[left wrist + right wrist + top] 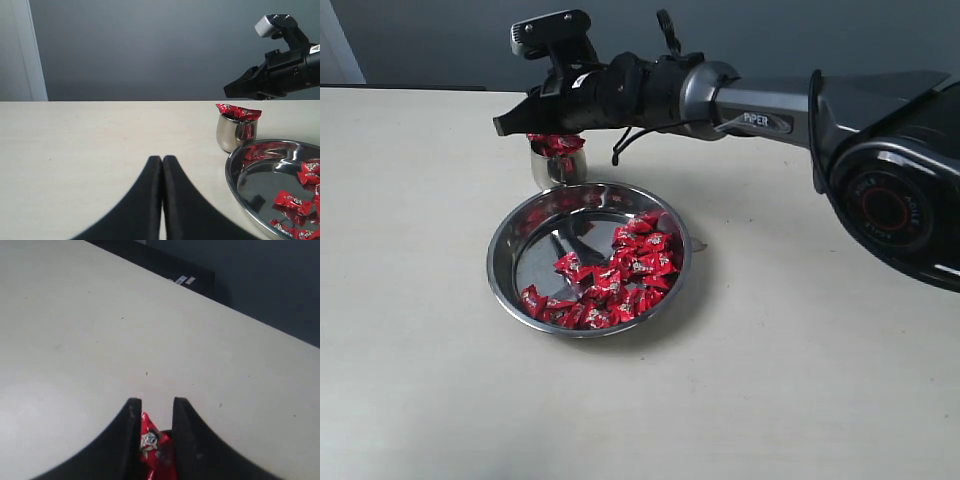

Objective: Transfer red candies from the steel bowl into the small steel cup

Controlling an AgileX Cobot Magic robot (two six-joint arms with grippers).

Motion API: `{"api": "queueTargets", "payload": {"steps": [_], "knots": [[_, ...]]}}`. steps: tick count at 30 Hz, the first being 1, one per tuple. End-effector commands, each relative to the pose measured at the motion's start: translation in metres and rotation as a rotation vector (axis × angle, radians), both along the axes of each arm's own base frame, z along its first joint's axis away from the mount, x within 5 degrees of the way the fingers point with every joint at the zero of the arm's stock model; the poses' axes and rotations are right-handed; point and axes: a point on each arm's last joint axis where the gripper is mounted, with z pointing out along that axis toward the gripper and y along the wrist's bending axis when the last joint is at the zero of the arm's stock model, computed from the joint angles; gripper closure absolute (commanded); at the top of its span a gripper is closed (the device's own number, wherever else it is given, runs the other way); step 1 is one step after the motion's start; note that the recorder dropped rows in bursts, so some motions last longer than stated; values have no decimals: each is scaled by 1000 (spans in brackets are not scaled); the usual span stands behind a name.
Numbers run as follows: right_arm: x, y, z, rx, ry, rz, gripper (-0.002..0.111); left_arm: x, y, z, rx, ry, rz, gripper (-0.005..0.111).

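Observation:
The steel bowl (503, 243) sits mid-table with many red candies (620, 275) heaped in its right half. Just behind it stands the small steel cup (558, 170), heaped over its rim with red candies (557, 143). My right gripper (502, 125) reaches across and hovers just above the cup, opening, with a red candy (152, 442) between its fingers (132, 412). In the left wrist view the cup (234, 134) and the bowl (231, 172) lie off to one side, with the right gripper (227, 92) above the cup. My left gripper (162, 158) is shut and empty, high over bare table.
The right arm (760, 120) stretches over the table from the right side, passing behind the bowl. A pale tabletop (800, 380) surrounds the bowl. A dark wall (150, 45) runs behind the table's far edge.

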Motion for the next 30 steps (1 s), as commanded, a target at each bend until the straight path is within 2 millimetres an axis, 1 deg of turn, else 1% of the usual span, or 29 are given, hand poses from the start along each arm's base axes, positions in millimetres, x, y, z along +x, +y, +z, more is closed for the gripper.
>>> {"api": "queueTargets", "payload": {"steps": [1, 4, 7, 11, 15, 20, 26, 29, 30], "knots": [[-1, -1, 22, 17, -39, 4, 85, 0, 0, 1, -4, -10, 2, 106], [-8, -3, 37, 0, -10, 47, 85, 0, 0, 1, -4, -10, 2, 106], [-20, -6, 51, -68, 53, 132, 85, 0, 0, 1, -4, -10, 2, 106], [-37, -13, 57, -189, 163, 243, 85, 0, 0, 1, -4, -10, 2, 106], [-49, -17, 53, -265, 276, 313, 85, 0, 0, 1, -4, -10, 2, 106], [-59, -23, 45, -353, 379, 373, 85, 0, 0, 1, -4, -10, 2, 106], [-61, -26, 34, -422, 435, 399, 85, 0, 0, 1, -4, -10, 2, 106], [-62, -26, 26, -434, 458, 404, 85, 0, 0, 1, -4, -10, 2, 106], [-62, -27, 21, -451, 475, 410, 85, 0, 0, 1, -4, -10, 2, 106]]}}
